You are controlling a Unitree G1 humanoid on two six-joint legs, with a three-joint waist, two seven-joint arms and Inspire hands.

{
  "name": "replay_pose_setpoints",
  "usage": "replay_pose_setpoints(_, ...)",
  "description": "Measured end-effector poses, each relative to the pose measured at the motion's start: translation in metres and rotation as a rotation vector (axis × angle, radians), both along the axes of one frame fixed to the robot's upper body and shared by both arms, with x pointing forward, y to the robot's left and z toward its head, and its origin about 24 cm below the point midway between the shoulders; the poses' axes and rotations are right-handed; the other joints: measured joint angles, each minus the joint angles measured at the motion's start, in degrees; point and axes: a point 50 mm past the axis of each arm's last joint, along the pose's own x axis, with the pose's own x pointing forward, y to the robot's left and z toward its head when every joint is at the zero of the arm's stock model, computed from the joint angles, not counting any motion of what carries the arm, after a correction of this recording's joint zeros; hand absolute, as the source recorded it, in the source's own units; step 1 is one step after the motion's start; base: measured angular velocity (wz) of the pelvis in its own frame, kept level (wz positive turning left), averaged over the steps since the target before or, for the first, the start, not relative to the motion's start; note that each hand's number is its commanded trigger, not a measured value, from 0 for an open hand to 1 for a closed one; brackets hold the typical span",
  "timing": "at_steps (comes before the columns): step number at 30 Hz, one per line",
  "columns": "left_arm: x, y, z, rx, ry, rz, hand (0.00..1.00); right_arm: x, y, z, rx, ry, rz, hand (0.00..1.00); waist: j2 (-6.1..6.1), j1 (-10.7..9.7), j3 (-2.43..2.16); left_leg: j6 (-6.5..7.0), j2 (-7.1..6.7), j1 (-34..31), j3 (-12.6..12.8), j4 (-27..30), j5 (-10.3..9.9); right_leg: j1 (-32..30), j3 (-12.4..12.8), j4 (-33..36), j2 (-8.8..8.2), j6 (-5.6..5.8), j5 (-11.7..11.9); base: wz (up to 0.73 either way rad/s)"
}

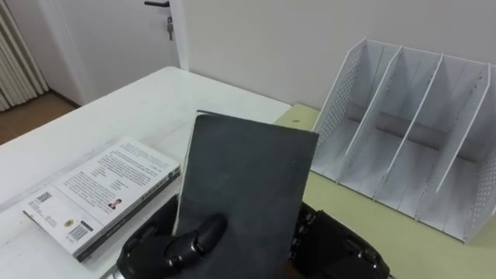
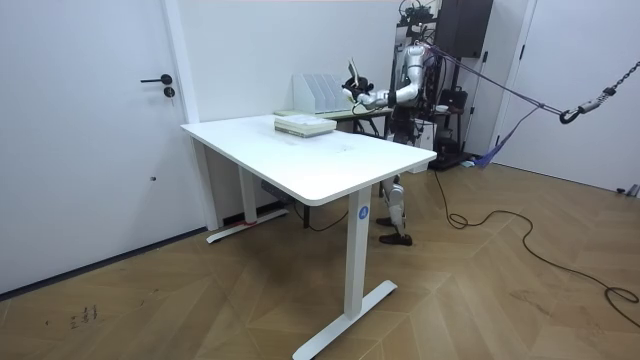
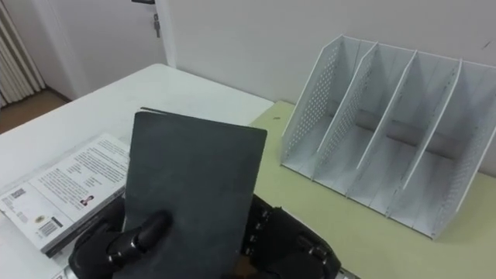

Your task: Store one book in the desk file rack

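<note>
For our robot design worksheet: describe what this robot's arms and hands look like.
Both hands are glossy black with hard shells: the left hand is rounded and bulky, the right hand shows small pale fittings. In the room view the arms are slim, tubular and pale silver-grey.

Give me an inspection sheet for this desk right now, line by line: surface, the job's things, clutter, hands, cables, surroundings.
surface: white table meeting a pale green top.
job's things: dark grey book held up off the table, cover facing the camera; white file rack standing on the pale green top, visible slots empty.
clutter: white-covered book lying flat on the white table.
hands: left hand, thumb curled onto the dark grey book's cover; right hand behind the book's lower right edge, grip hidden.
cables: nothing seen on the tabletops.
surroundings: wall behind the rack, door, curtain.
</note>
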Motion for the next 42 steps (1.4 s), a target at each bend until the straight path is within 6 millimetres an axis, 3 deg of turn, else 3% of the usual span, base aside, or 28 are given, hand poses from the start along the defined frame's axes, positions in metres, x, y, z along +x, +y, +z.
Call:
replay_pose_setpoints(6, -0.002, -0.002, -0.003, 0.028, 0.018, -0.038, 1.0, -0.002, 0.006, 0.003, 0.032, -0.004, 0.044, 0.0, 0.03, -1.1, -0.02, -0.01, 0.01, 0.0, -0.1, 0.3, 0.0, 0.0, 0.0, 0.0, 0.02, 0.0, 0.0, 0.01)
replay_pose_setpoints(7, -0.002, -0.002, -0.003, 0.03, 0.019, -0.039, 1.0, -0.002, 0.006, 0.003, 0.04, -0.002, 0.045, 0.06, 0.07, -1.2, -0.01, -0.02, 0.01, 0.0, -0.1, 0.3, 0.0, 0.0, 0.0, -0.1, 0.02, 0.0, 0.0, 0.0)
replay_pose_setpoints(8, -0.002, -0.002, -0.002, 0.031, 0.017, -0.039, 1.0, -0.002, 0.006, 0.004, 0.057, 0.001, 0.043, 0.17, 0.1, -1.3, -0.01, -0.02, 0.02, 0.0, -0.1, 0.3, -0.1, 0.0, 0.0, -0.2, 0.03, 0.0, 0.0, 0.0)
replay_pose_setpoints(9, -0.002, -0.002, -0.002, 0.031, 0.016, -0.04, 1.0, -0.002, 0.005, 0.005, 0.064, 0.002, 0.043, 0.36, 0.11, -1.3, -0.01, -0.02, 0.03, 0.0, -0.1, 0.3, -0.1, 0.0, 0.0, -0.2, 0.04, 0.0, 0.0, 0.0)
replay_pose_setpoints(12, -0.001, -0.002, -0.002, 0.033, 0.014, -0.042, 1.0, -0.002, 0.003, 0.006, 0.098, 0.007, 0.036, 0.64, 0.18, -1.4, -0.03, 0.0, 0.05, 0.0, -0.1, 0.3, -0.2, 0.0, 0.0, -0.2, 0.07, 0.0, 0.0, 0.0)
replay_pose_setpoints(14, -0.002, -0.003, -0.002, 0.03, 0.008, -0.06, 1.0, -0.001, 0.0, 0.005, 0.085, 0.025, 0.016, 0.94, 0.21, -1.4, -0.03, 0.0, 0.04, 0.1, -0.1, 0.4, -0.2, 0.0, -0.1, -0.1, 0.02, -0.01, 0.0, 0.0)
replay_pose_setpoints(15, -0.003, -0.004, -0.002, 0.028, 0.006, -0.069, 1.0, -0.001, -0.001, 0.005, 0.078, 0.03, 0.008, 1.0, 0.21, -1.4, -0.03, 0.0, 0.03, 0.1, -0.1, 0.4, -0.2, 0.0, -0.1, 0.1, -0.01, 0.0, 0.0, 0.0)
replay_pose_setpoints(33, -0.015, -0.005, -0.022, 0.041, 0.138, -0.188, 1.0, -0.008, -0.001, -0.002, 0.019, 0.105, 0.077, 1.0, 0.49, -1.2, 0.06, 0.01, 0.03, -1.2, 0.2, 0.5, -0.2, -1.3, -0.2, 0.7, -0.04, -0.04, 0.0, 0.0)
replay_pose_setpoints(38, -0.017, -0.004, -0.025, 0.033, 0.161, -0.201, 1.0, -0.009, -0.001, -0.003, 0.017, 0.121, 0.088, 1.0, 0.03, -0.9, -0.23, 0.01, 0.08, -1.2, 0.5, 0.5, -0.2, -1.6, -0.1, 0.9, -0.06, -0.11, -0.1, 0.0)
replay_pose_setpoints(40, -0.018, -0.003, -0.027, 0.032, 0.169, -0.205, 0.94, -0.009, -0.001, -0.003, 0.01, 0.121, 0.09, 1.0, -0.05, -0.9, -0.27, 0.01, 0.09, -0.9, 0.5, 0.5, -0.2, -1.3, -0.1, 0.8, -0.05, -0.11, -0.1, 0.0)
replay_pose_setpoints(41, -0.018, -0.003, -0.028, 0.029, 0.172, -0.21, 0.65, -0.009, 0.0, -0.004, 0.007, 0.122, 0.092, 1.0, -0.04, -0.9, -0.26, 0.01, 0.1, -0.5, 0.6, 0.5, -0.2, -0.8, -0.2, 0.6, -0.06, -0.11, -0.1, 0.0)
replay_pose_setpoints(42, -0.019, -0.003, -0.028, 0.029, 0.173, -0.211, 0.0, -0.009, 0.0, -0.004, 0.007, 0.123, 0.093, 1.0, -0.04, -0.9, -0.25, 0.01, 0.1, -0.2, 0.6, 0.4, -0.2, -0.6, -0.2, 0.6, -0.05, -0.11, -0.1, 0.0)
